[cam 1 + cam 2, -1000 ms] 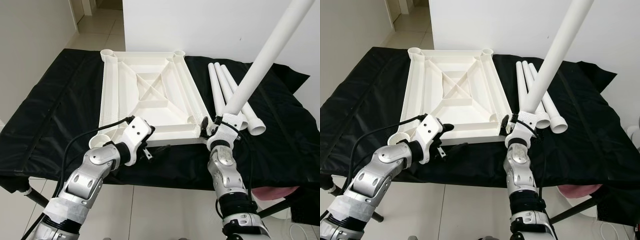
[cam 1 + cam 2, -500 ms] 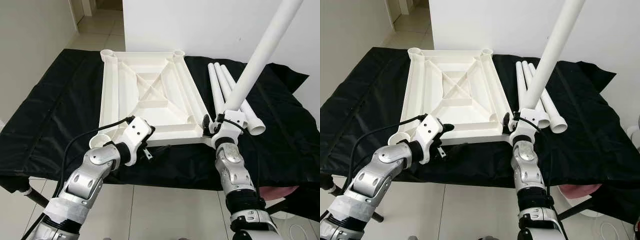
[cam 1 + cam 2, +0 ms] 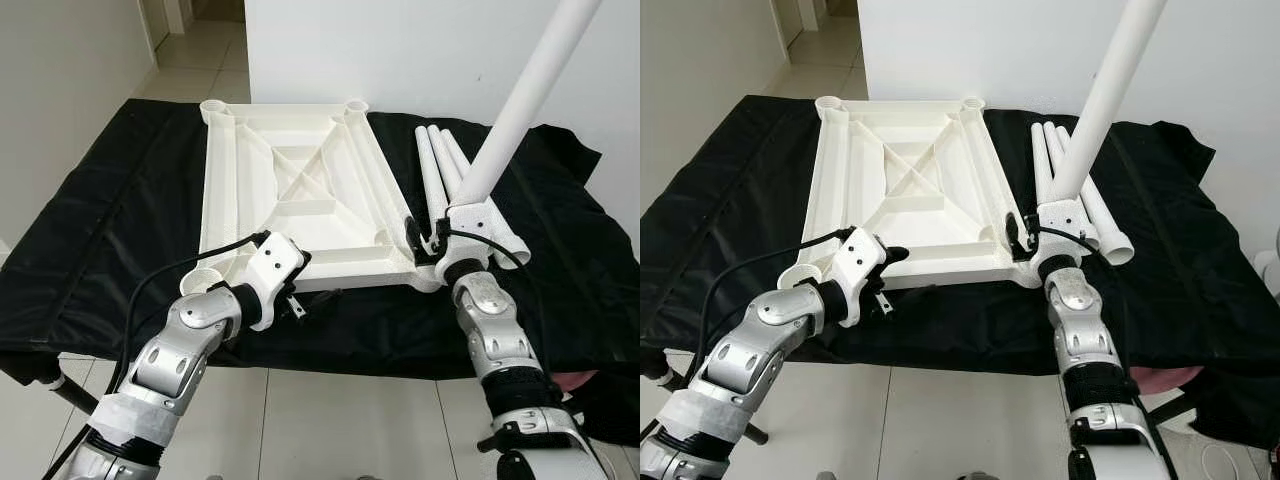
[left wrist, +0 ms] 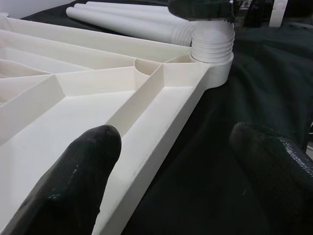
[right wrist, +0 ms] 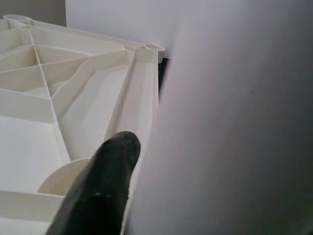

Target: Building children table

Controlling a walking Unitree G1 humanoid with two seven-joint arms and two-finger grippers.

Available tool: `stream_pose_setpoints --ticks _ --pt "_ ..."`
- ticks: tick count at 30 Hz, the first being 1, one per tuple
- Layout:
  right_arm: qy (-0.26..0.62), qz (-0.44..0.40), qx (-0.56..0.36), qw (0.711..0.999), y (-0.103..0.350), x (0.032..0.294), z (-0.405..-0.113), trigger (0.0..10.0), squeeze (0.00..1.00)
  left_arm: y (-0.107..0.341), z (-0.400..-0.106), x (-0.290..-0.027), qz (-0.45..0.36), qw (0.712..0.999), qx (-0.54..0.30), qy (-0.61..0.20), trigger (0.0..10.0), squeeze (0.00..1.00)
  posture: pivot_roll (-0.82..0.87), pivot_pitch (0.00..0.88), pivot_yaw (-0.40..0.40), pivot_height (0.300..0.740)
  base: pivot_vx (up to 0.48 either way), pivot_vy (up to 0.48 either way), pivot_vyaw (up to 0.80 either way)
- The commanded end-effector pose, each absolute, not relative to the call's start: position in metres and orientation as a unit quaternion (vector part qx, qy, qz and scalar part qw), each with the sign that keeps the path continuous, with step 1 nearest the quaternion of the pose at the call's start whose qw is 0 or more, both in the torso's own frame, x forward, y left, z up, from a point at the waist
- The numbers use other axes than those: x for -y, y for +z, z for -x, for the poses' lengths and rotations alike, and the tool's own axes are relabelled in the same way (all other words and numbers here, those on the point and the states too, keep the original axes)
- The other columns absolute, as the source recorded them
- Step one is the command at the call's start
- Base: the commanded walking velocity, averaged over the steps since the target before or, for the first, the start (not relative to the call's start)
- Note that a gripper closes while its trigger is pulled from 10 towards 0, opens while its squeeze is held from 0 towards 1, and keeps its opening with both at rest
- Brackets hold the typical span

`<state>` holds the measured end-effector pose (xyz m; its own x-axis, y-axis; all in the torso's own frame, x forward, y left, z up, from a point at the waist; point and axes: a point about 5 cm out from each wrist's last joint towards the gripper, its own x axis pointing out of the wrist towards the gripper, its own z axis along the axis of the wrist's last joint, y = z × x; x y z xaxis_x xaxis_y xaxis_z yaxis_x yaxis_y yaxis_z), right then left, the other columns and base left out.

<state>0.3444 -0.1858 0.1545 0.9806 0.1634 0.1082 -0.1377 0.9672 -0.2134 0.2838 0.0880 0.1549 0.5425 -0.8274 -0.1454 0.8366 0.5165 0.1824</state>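
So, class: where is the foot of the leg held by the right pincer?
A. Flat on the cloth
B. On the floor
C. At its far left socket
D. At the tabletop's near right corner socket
D: the leg in the right pincer stands tilted, its threaded end at the tabletop's near right corner socket.

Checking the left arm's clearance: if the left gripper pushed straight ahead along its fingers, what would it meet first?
Most likely the near rim of the white tabletop, which runs between the left gripper's open fingers; further along stands the leg's threaded end.
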Motion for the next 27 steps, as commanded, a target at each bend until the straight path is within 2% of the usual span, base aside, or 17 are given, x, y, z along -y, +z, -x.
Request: stream_pose_setpoints --ticks 1,8,9,17,23,27 --pt "0.096 0.113 0.048 0.988 0.152 0.185 -0.346 0.0 0.0 0.156 -0.286 -0.088 -0.117 0.868 -0.024 -0.482 10.0 0.0 -0.02 0.026 -0.015 0.74 0.0 0.0 0.0" --pt "0.096 0.121 0.023 0.988 0.146 0.193 -0.346 0.0 0.0 0.157 -0.286 -0.089 -0.118 0.869 -0.022 -0.48 10.0 0.0 -0.02 0.027 -0.014 0.74 0.0 0.0 0.0" --pt "0.089 0.12 0.013 0.989 0.144 0.196 -0.346 10.0 0.0 0.157 -0.286 -0.09 -0.117 0.87 -0.021 -0.479 10.0 0.0 -0.02 0.027 -0.014 0.74 0.0 0.0 0.0" --pt "0.08 0.105 0.007 0.991 0.141 0.199 -0.347 10.0 0.0 0.158 -0.287 -0.09 -0.117 0.87 -0.021 -0.478 10.0 0.0 -0.02 0.027 -0.013 0.74 0.0 0.0 0.0" --pt "0.043 0.004 -0.024 0.999 0.118 0.189 -0.34 10.0 0.0 0.159 -0.286 -0.091 -0.12 0.869 -0.02 -0.479 10.0 0.0 -0.02 0.031 -0.009 0.74 0.0 0.0 0.0" --pt "0.04 -0.016 -0.032 0.999 0.111 0.185 -0.338 10.0 0.0 0.16 -0.286 -0.091 -0.12 0.869 -0.02 -0.48 10.0 0.0 -0.02 0.03 -0.01 0.74 0.0 0.0 0.0"
